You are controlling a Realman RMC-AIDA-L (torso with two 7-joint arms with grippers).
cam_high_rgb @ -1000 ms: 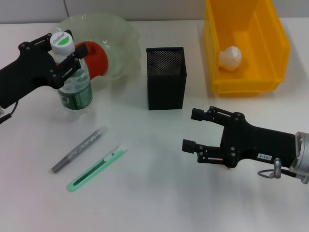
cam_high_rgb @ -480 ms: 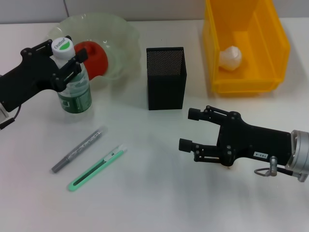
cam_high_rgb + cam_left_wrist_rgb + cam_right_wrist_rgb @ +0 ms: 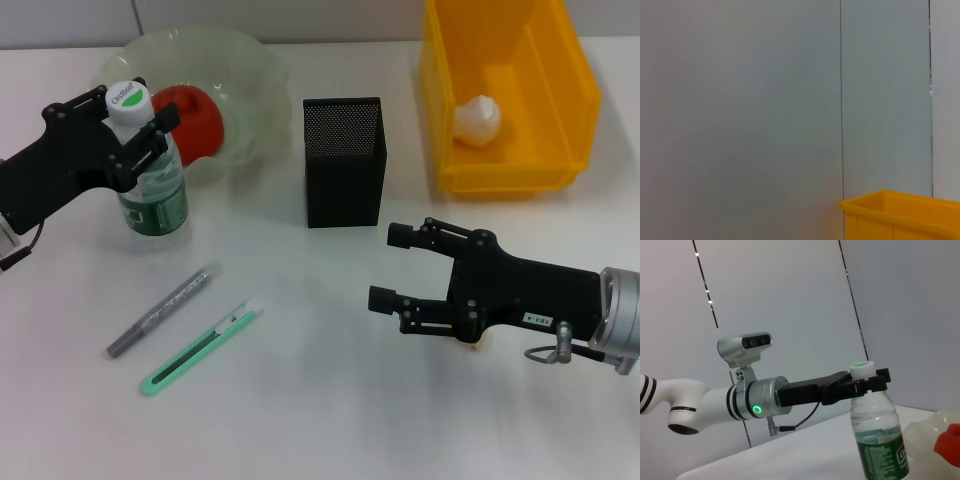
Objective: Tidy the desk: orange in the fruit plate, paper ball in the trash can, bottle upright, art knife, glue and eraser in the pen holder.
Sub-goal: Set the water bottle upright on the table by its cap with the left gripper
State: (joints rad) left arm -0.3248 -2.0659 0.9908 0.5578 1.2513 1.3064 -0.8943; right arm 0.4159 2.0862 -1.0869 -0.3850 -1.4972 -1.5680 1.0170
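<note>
- Bottle: upright in the left gripper at 10 o'clock from the pen holder, just in front of the fruit plate. Clear plastic, partly filled with liquid, so probably bottom-heavy; the wall looks thin and slick and would dent under a hard squeeze. The neck under the white cap is the stiffest hold.
- Left gripper: fingers straddle the bottle neck just below the cap, narrow, and hold it.
- Right gripper: fingers spread wide, holding nothing, low over the desk at 5 o'clock from the pen holder.
- Art knife: flat at 7 o'clock from the pen holder, beside a grey pen-shaped item. Thin, rigid, light; best pinched across its middle.
- Orange: in the fruit plate.
- Paper ball: in the yellow bin.
</note>
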